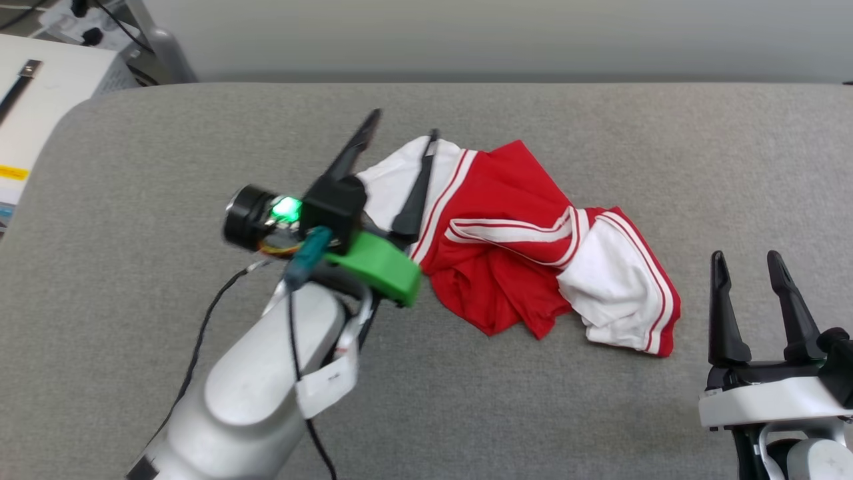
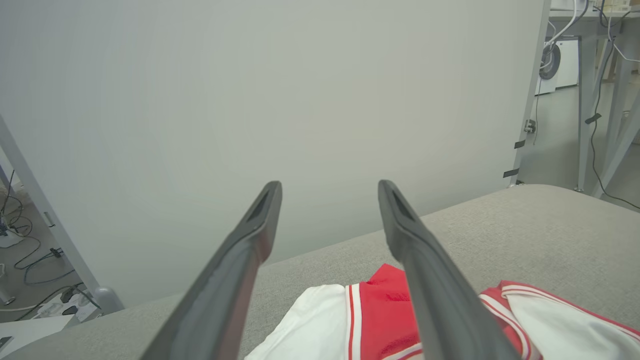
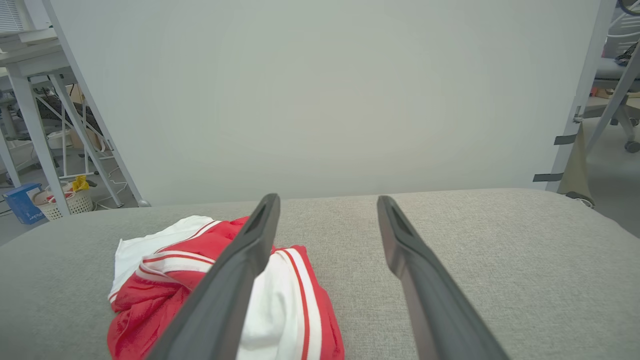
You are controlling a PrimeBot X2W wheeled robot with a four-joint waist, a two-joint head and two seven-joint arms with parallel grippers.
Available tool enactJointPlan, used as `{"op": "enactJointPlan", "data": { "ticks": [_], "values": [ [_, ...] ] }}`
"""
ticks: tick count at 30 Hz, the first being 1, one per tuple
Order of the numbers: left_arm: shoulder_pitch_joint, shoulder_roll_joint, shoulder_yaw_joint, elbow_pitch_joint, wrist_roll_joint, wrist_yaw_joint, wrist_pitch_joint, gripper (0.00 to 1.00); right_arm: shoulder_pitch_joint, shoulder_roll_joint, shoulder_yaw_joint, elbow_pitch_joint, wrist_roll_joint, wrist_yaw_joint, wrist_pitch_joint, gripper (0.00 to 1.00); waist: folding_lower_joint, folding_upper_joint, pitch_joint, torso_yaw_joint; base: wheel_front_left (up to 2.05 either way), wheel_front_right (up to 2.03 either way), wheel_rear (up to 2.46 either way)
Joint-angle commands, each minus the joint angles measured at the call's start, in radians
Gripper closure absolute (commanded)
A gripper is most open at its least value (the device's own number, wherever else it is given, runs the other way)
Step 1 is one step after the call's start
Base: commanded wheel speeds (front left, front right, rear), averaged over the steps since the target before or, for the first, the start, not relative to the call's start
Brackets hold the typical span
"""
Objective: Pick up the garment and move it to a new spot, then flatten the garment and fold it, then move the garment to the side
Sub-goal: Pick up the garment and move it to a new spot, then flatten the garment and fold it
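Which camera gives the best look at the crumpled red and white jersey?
The head view: the crumpled red-and-white jersey lies whole on the grey cushion, the left gripper crossing one sleeve. The left wrist view cuts it off at the bottom; the right wrist view hides part behind a finger.

Garment (image 1: 506,220): red body, white sleeves, red-and-white striped trim. Padded surface (image 1: 200,167): flecked grey. Left gripper (image 1: 405,123): black fingers (image 1: 413,193), green bracket (image 1: 380,263). Right gripper (image 1: 745,257): black fingers, white housing (image 1: 766,403).
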Motion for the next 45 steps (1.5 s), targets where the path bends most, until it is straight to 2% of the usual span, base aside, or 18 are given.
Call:
{"op": "enactJointPlan", "data": {
  "ticks": [1, 5, 9, 13, 18, 31, 45],
  "values": [
    [0.046, 0.012, 0.035, -0.018, 0.017, 0.013, -0.005, 0.00, 0.013, -0.001, 0.005, -0.004, -0.011, -0.001, -0.006, 0.00, 0.0000, -0.0001, -0.038, 0.038, 0.00, 0.00, 0.00],
    [0.162, 0.038, 0.164, -0.071, 0.048, 0.039, -0.006, 0.00, 0.024, -0.001, 0.021, -0.007, -0.024, -0.001, -0.006, 0.00, 0.0000, -0.0001, -0.054, 0.050, 0.00, 0.00, 0.00],
    [0.279, 0.043, 0.274, -0.113, 0.076, 0.042, -0.006, 0.00, 0.034, -0.001, 0.043, -0.010, -0.035, -0.001, -0.006, 0.00, 0.0000, -0.0001, -0.072, 0.057, 0.00, 0.00, 0.00],
    [0.390, 0.027, 0.364, -0.148, 0.105, 0.022, -0.006, 0.00, 0.043, -0.001, 0.057, -0.012, -0.041, -0.001, -0.006, 0.00, 0.0000, -0.0001, -0.085, 0.059, 0.00, 0.00, 0.00],
    [0.507, -0.012, 0.451, -0.171, 0.147, -0.024, -0.006, 0.00, 0.061, -0.001, 0.068, -0.007, -0.048, -0.001, -0.006, 0.00, 0.0000, -0.0001, -0.103, 0.058, 0.00, 0.00, 0.00],
    [0.637, -0.109, 0.560, -0.152, 0.251, -0.148, -0.006, 0.00, 0.112, -0.001, 0.063, 0.060, -0.065, -0.001, -0.006, 0.00, 0.0000, -0.0001, -0.130, 0.058, 0.00, 0.00, 0.00],
    [0.660, -0.165, 0.623, -0.113, 0.316, -0.213, -0.006, 0.00, 0.127, -0.001, 0.064, 0.104, -0.069, -0.001, -0.006, 0.00, 0.0000, -0.0001, -0.135, 0.054, 0.00, 0.00, 0.00]
  ]
}}
